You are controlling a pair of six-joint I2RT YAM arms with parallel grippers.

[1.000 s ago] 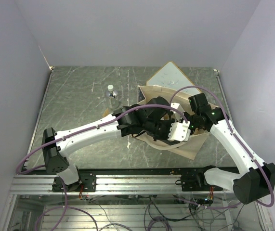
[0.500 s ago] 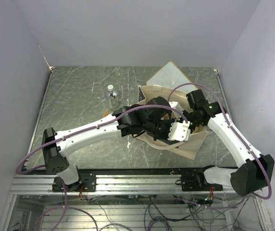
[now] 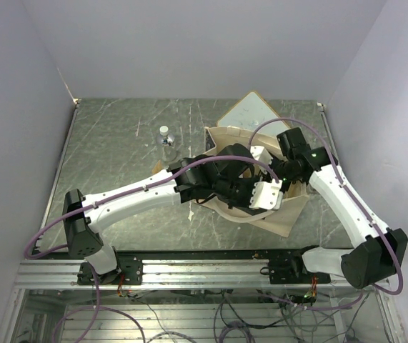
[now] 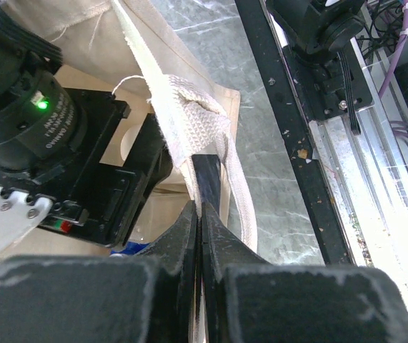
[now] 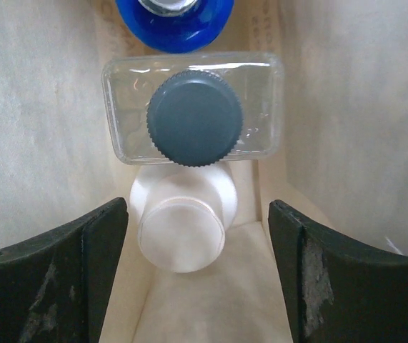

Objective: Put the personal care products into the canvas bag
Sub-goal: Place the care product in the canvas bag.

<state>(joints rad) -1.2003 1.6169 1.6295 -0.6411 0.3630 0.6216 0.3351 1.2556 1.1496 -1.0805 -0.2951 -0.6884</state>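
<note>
The bag (image 3: 286, 214) stood on the right half of the table (image 3: 118, 157), its right side close to the table's right edge and its far side just beside a tilted white board (image 3: 250, 114). Both arms crowded over its mouth. The widest bare stretch of table lay to the left and far left. A clear bottle (image 3: 164, 135) stood there, upright and well apart from the bag, and a tan container was partly hidden by the left arm.

Inside the bag, the cloth walls rose close on both sides of the right gripper (image 5: 196, 214), leaving little room sideways. Its fingers (image 5: 61, 271) were spread wide and held nothing. They hung above the contents, touching neither cloth nor containers as far as the wrist view showed.

The left gripper (image 4: 200, 214) had its fingers pressed together at the bag's near rim. They were pinched on the fabric where the woven handle (image 4: 196, 128) looped past the tips.

Three containers showed in the bag, standing in a row and touching:
- a cream cylinder (image 5: 182, 229) nearest the right gripper;
- one clear dark-capped bottle (image 5: 193, 107) past it;
- a blue cap (image 5: 175, 18) beyond, cut off by the picture edge.

That made five containers counted, three inside and two out on the table.
</note>
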